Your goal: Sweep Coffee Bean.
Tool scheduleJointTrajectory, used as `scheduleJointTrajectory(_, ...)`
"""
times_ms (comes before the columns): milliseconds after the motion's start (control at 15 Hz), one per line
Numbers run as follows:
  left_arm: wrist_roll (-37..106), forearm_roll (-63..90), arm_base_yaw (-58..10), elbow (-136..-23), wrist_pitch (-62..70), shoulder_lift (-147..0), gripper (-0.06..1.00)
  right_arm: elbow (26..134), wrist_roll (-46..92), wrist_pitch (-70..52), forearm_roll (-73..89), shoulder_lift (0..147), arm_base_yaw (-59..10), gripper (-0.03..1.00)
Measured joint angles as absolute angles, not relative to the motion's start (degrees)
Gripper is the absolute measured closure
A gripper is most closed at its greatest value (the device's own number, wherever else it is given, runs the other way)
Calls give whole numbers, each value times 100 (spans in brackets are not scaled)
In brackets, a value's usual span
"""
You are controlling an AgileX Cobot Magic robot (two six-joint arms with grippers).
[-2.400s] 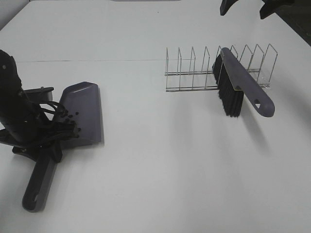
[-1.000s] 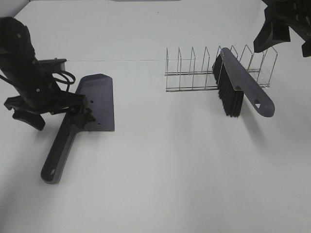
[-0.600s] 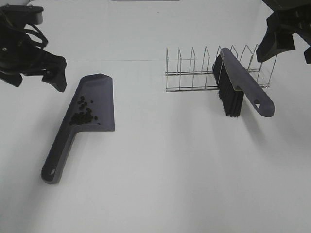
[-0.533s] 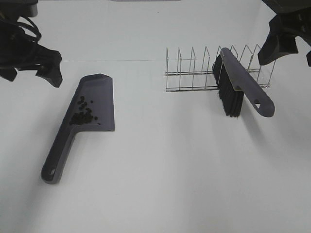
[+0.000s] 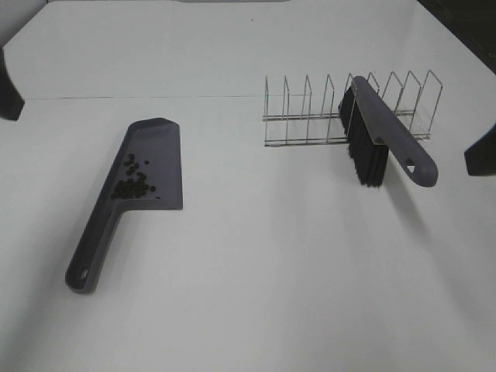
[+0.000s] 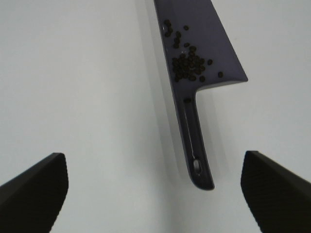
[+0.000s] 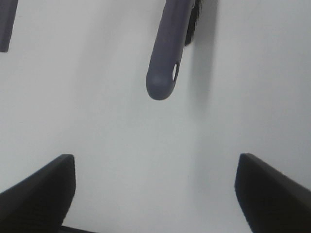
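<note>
the beans (image 5: 133, 180) lie clustered in the dustpan (image 5: 147, 167), left of the rack (image 5: 349, 108) holding the brush (image 5: 384, 139). left claw (image 6: 155, 189) and right claw (image 7: 155, 194) both spread wide, empty, above the counter (image 5: 271, 263).

Bright, even overhead light, soft shadows beside the dustpan (image 5: 139, 174) and brush (image 5: 380, 136); wrist views slightly soft.
</note>
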State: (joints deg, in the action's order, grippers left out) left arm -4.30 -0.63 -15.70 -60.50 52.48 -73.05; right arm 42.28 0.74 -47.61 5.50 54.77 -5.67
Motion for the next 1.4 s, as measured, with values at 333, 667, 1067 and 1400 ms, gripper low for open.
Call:
scheduleJointTrajectory(333,-539,-57,-1570,-4544,5409,-5214,6,3329,92,-5019,544,4045,-567,13)
scheduleJointTrajectory(667,-676,-292,-1570,-3965,6486,-3180,6,3071,115,-5667,510,2968,-567,13)
scheduleJointTrajectory(1067,-722,-384,-1570,-3283,7019,-1455,6,2905,264,-6394,458,2149,-567,15)
scheduleJointTrajectory(1400,-693,-378,-1570,-3243,7024,-281,6,2905,264,-6452,315,1387,-567,15)
